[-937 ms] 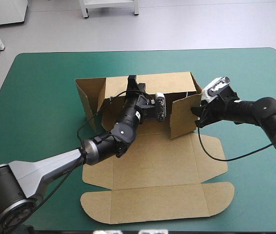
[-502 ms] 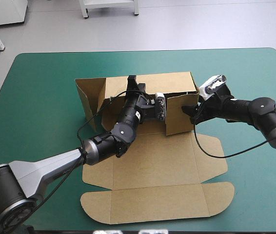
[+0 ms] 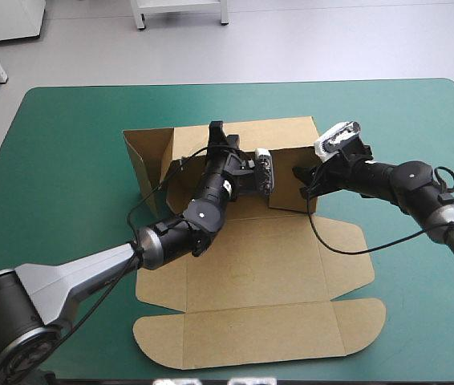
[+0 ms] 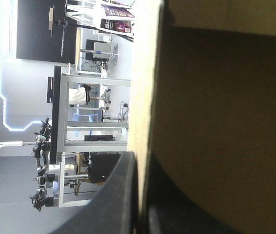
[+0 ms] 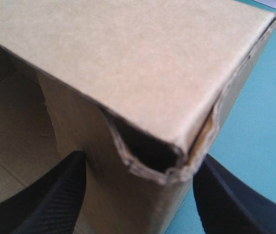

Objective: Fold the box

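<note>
Nearest us, by the table's (image 3: 66,265) near edge, the brown box (image 3: 251,265) is only a flat sheet: a long flap (image 3: 259,337) with rounded ends lies on the teal-green cover. Just beyond it is the broad panel we take for the lid (image 3: 291,241), its side ears spread out and untouched. The left arm stretches across this panel toward the raised part.

Farther on, walls are up. The left side wall (image 3: 143,164) stands toward the table's left edge, and the right side wall (image 3: 283,192) is raised and swung inward. The right gripper (image 3: 303,180) sits at that wall. In its wrist view the black fingers (image 5: 65,195) stand well apart with a folded corner of board between them, so we read it as gripping nothing, only nudging.

Farthest off stands the far wall (image 3: 283,132). The left gripper (image 3: 217,132) is at its top edge. Its wrist view shows a black finger (image 4: 121,195) down one face of the board and a dark one down the other, so it is clamped on the box.

We judge the job about halfway. Three walls are raised, but none looks tucked or locked. Folding the far wall over the side walls is left, and the lid remains flat.
</note>
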You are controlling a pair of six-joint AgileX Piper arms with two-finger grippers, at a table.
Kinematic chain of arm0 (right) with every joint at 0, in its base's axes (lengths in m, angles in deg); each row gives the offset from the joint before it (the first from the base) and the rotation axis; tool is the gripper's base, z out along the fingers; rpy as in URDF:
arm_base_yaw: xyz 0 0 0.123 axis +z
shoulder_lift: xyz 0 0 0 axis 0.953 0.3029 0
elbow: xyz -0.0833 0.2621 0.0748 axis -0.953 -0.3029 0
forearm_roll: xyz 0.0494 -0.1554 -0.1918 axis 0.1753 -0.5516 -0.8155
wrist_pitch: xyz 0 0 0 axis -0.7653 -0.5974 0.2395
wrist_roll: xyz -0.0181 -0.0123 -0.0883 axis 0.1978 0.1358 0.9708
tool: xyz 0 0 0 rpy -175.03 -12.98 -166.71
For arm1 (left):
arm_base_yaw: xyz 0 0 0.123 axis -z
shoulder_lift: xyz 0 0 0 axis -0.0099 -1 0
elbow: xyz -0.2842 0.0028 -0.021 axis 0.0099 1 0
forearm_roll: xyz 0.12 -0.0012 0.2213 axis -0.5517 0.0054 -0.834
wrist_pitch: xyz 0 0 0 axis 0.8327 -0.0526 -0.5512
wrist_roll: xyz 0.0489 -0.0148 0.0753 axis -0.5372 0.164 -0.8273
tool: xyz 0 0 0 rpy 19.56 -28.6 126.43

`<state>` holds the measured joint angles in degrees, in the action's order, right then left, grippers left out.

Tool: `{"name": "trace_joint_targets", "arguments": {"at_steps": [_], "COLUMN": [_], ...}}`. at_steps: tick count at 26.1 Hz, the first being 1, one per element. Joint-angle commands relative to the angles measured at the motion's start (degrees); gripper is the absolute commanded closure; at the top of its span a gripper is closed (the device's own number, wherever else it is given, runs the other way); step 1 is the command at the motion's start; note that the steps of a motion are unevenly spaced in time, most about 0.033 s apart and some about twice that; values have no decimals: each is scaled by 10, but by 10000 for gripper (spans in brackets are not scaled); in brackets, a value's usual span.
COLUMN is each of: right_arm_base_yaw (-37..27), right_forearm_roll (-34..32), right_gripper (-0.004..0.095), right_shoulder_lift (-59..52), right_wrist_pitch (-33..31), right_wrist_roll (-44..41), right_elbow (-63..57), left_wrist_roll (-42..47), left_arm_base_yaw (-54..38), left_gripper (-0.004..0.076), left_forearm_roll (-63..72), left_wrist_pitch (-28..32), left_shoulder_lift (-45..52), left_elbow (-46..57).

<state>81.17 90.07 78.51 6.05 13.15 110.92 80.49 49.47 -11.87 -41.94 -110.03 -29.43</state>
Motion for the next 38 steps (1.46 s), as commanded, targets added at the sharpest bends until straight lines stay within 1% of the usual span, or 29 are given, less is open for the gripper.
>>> {"name": "trace_joint_targets", "arguments": {"at_steps": [1, 2, 3, 4, 6, 7, 8, 9, 10, 11, 13, 15, 16, 19, 20, 21, 23, 26, 31, 35, 38], "right_arm_base_yaw": [1, 1, 1, 1, 1, 1, 1, 1, 1, 1, 1, 1, 1, 1, 1, 1, 1, 1, 1, 1, 1], "right_forearm_roll": [31, 30, 47, 56, 98, 107, 107, 103, 100, 99, 99, 99, 99, 99, 99, 98, 91, 87, 87, 87, 87], "right_gripper": [384, 407, 474, 500, 611, 712, 769, 883, 926, 926, 925, 925, 925, 925, 925, 925, 925, 925, 925, 925, 925], "right_shoulder_lift": [-18, -18, -18, -18, -18, -18, -18, -18, -18, -18, -18, -18, -18, -18, -18, -18, -18, -18, -18, -18, -18], "right_wrist_pitch": [6, 5, 4, 0, -17, -28, -32, -38, -38, -38, -38, -35, -31, -11, -7, 6, 22, 45, 46, 43, 40], "right_wrist_roll": [1, 1, 9, 16, 43, 50, 50, 50, 50, 50, 50, 50, 48, 36, 31, 19, 8, 3, -3, -5, -11], "right_elbow": [29, 31, 36, 38, 42, 42, 42, 42, 42, 42, 42, 42, 42, 42, 42, 42, 42, 42, 42, 42, 42], "left_wrist_roll": [16, 16, 16, 16, 16, 16, 16, 16, 16, 16, 16, 16, 16, 24, 34, 44, 64, 66, 68, 69, 69], "left_arm_base_yaw": [3, 3, 3, 3, 3, 3, 3, 3, 3, 4, 5, 8, 10, 19, 27, 34, 44, 57, 66, 64, 30], "left_gripper": [732, 732, 732, 732, 732, 732, 732, 732, 731, 724, 671, 586, 517, 366, 322, 304, 303, 303, 303, 303, 304], "left_forearm_roll": [-3, -3, -3, -3, -3, -3, -3, -3, -3, -3, -3, -3, -3, 0, 0, 2, 11, 51, 91, 91, 134], "left_wrist_pitch": [1, 1, 3, 8, 24, 33, 34, 33, 32, 32, 32, 35, 35, 32, 24, 26, 39, 79, 119, 117, 112], "left_shoulder_lift": [20, 20, 20, 20, 20, 20, 20, 20, 20, 20, 21, 21, 21, 22, 26, 33, 44, 74, 126, 151, 152], "left_elbow": [-26, -26, -26, -26, -26, -26, -26, -26, -26, -26, -26, -26, -26, -26, -26, -26, -26, -26, -31, -63, -109]}}
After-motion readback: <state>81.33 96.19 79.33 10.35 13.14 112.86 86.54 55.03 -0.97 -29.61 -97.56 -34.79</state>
